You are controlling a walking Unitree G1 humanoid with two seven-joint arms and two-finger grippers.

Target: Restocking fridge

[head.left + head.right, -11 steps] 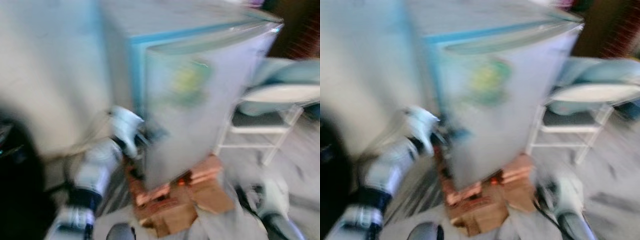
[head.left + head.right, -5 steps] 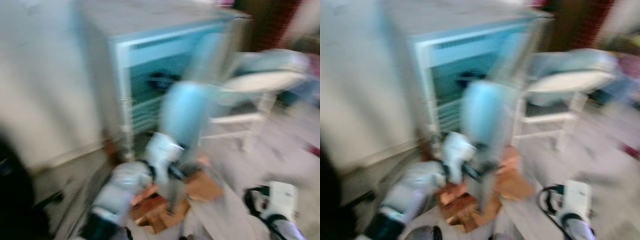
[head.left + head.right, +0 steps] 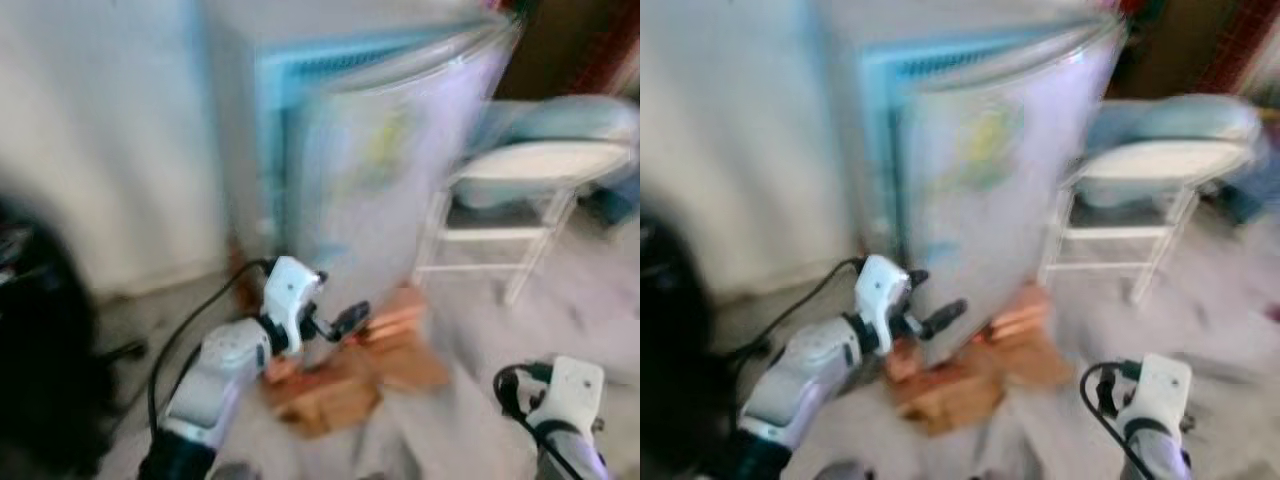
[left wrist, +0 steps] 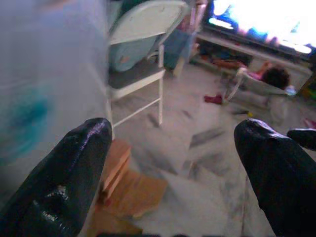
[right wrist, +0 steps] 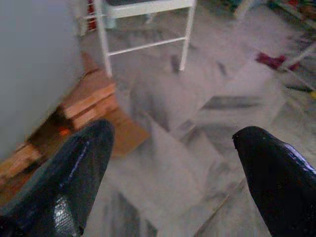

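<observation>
fridge door [image 3: 390,180] swung nearer shut, left claw [image 3: 345,322] beside it

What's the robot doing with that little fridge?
The robot stands in front of a small fridge that sits on wooden blocks on the floor. Its left gripper is reaching out by the bottom edge of the fridge door, fingers open and holding nothing. The right gripper hangs low over the floor, also open and empty. A white chair stands beside the fridge. The picture is blurry, so the robot or the door seems to be moving.
</observation>
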